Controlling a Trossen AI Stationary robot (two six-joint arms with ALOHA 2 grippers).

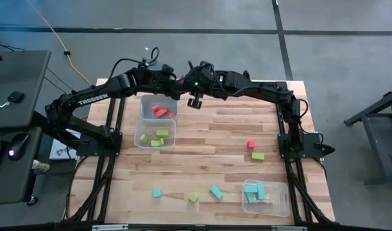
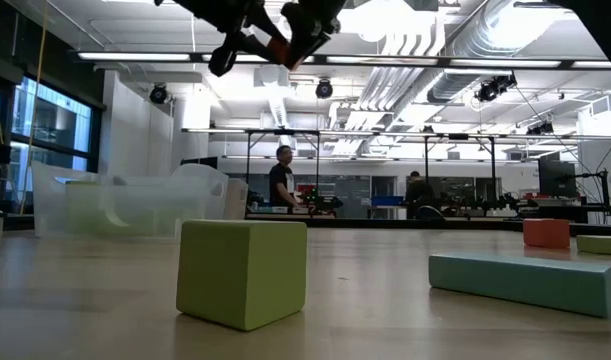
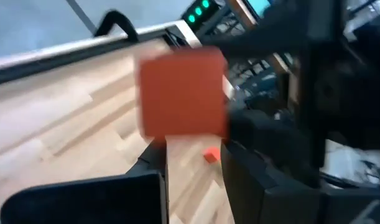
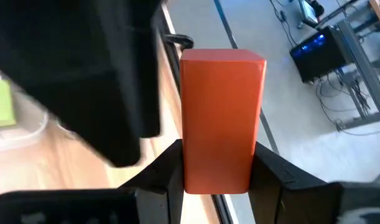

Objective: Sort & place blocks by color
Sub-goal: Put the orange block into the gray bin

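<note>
A red bar (image 1: pixel 181 78) hangs in the air over the table's far edge, where both arms meet. My right gripper (image 4: pixel 217 168) is shut on the bar (image 4: pixel 222 118). My left gripper (image 3: pixel 193 149) is open by a narrow gap, and the bar's blurred square end (image 3: pixel 183 93) sits at its fingertips. In the low view the bar (image 2: pixel 278 50) shows high up between both grippers. Loose blocks rest flat on the table: a red cube (image 1: pixel 251 144), a green block (image 1: pixel 258 156), a teal cube (image 1: pixel 156 192), a green cube (image 1: pixel 194 198) and a teal bar (image 1: pixel 216 191). My right gripper pinches the red bar by one end (image 4: pixel 217 177) between its two fingers (image 4: pixel 171 168). It slants down from the table's right, with the fingers along the bar. The bar is lifted clear and sticks out past the fingertips. My left gripper: I cannot tell whether its fingers (image 3: pixel 239 168) touch the bar.
Three clear tubs stand on the table: one with red blocks (image 1: pixel 146 101), one with green blocks (image 1: pixel 142 128) just nearer, one with teal blocks (image 1: pixel 282 192) at the near right. The left arm's dark body (image 4: pixel 115 81) is close beside the bar. People (image 2: pixel 282 180) stand far behind the table.
</note>
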